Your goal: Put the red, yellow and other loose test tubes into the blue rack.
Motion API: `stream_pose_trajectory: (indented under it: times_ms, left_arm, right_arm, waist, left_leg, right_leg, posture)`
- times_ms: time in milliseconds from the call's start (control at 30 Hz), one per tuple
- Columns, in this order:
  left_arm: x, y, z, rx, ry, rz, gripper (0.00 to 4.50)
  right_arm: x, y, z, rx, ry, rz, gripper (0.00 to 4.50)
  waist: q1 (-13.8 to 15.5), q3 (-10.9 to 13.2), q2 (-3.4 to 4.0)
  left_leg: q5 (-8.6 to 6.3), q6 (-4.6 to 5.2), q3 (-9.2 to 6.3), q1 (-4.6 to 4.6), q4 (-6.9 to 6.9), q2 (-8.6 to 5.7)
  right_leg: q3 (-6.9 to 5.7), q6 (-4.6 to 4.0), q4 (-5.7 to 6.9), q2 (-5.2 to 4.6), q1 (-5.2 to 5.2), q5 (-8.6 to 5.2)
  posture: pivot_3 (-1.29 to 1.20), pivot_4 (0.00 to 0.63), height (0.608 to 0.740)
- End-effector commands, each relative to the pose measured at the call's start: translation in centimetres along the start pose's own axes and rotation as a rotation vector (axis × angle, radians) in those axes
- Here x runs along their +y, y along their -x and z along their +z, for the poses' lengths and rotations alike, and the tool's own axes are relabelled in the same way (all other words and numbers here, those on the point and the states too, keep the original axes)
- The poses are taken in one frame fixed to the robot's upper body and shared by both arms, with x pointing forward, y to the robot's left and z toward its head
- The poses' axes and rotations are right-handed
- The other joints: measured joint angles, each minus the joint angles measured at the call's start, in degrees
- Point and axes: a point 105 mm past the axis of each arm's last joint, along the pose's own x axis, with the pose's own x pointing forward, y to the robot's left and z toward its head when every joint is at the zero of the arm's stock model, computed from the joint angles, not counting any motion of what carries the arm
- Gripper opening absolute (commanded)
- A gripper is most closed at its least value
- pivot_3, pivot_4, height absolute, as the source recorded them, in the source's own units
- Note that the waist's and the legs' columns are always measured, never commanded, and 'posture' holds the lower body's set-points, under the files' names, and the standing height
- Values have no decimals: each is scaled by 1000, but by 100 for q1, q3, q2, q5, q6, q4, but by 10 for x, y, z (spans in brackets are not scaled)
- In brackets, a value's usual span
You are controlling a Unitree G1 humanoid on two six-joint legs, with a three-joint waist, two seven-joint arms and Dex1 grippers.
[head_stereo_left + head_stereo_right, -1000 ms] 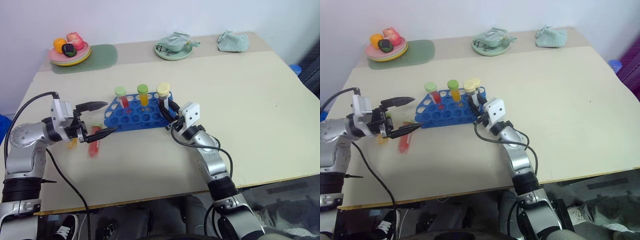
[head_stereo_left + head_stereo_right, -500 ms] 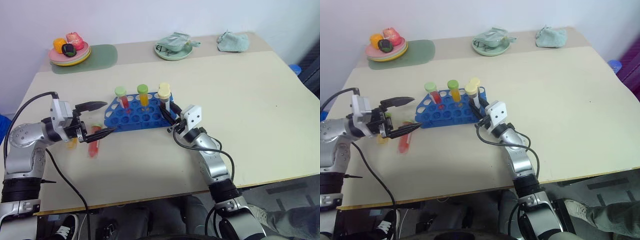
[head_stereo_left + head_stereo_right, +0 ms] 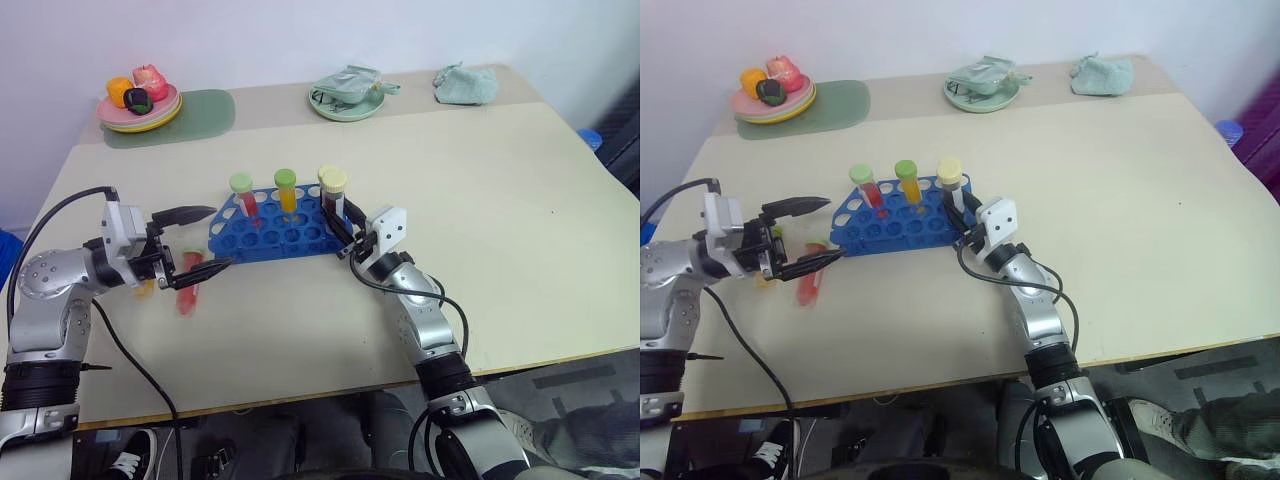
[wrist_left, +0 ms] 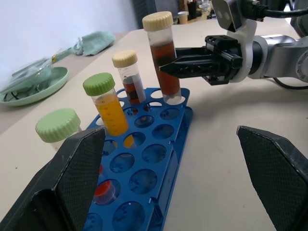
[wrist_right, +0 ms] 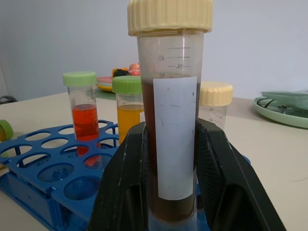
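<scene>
— Where's the blue plastic tube rack sitting?

— Near the middle of the pale beige table, a little to the left. Three capped tubes stand in it: a light-green-capped tube of red liquid at the far left, a green-capped tube of orange-yellow liquid beside it, and a cream-capped tube with dark red liquid at the far right; just in front of that one a cream-capped tube of dark brown liquid is held over the rack.

— And the right gripper?

— Its two black fingers are clamped on the brown tube from both sides, below the cap, across its white label. The tube is held upright with its bottom just over a hole at the rack's right end.

— The left gripper?

— Spread wide apart, holding nothing. It hovers just left of the rack and points toward it.

— Any tubes outside the rack?

— Yes. A red tube with a light-green cap lies flat on the table left of the rack, under the nearer finger of the left gripper. A small orange tube lies further left, partly hidden behind the left arm.

— What else is on the table?

— At the far edge, a pink plate of toy fruit on a green mat to the left, a pale green dish holding a crumpled cloth in the middle, and a bunched green cloth to the right.
</scene>
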Motion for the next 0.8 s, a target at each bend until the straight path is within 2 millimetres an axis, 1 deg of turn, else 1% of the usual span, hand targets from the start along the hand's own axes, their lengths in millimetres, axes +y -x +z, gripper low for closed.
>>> stream_pose_trajectory:
  times_ms: [33, 200, 267, 367, 800]
  left_arm:
    - [3, 5, 14, -20, -51, 16, 4500]
    - [2, 6, 14, -18, -47, 16, 4500]
    - [2, 5, 13, -19, -45, 16, 4500]
    - [2, 4, 14, -20, -43, 16, 4500]
    - [1, 3, 16, -19, -41, 18, 4500]
  right_arm:
    - [-3, 4, -3, 13, 8, -10, 725]
    - [2, 8, 0, 6, 4, 17, 725]
    - [8, 8, 0, 7, 12, 33, 725]
    - [11, 7, 1, 4, 5, 36, 725]
    - [8, 1, -1, 10, 13, 30, 725]
  waist:
    - [1, 0, 0]
    - [3, -1, 0]
    - [2, -1, 0]
    - [3, -1, 0]
    - [1, -1, 0]
  left_leg:
    - [0, 0, 0, 0, 0, 0]
    - [0, 0, 0, 0, 0, 0]
    - [0, 0, 0, 0, 0, 0]
    - [0, 0, 0, 0, 0, 0]
    - [0, 0, 0, 0, 0, 0]
  right_leg:
    - [0, 0, 0, 0, 0, 0]
    - [0, 0, 0, 0, 1, 0]
    - [0, 0, 0, 0, 0, 0]
    - [0, 0, 0, 0, 0, 0]
    - [0, 0, 0, 0, 0, 0]
  posture:
    - [0, 150, 740]
    - [0, 150, 740]
    - [0, 150, 740]
    - [0, 150, 740]
    - [0, 150, 740]
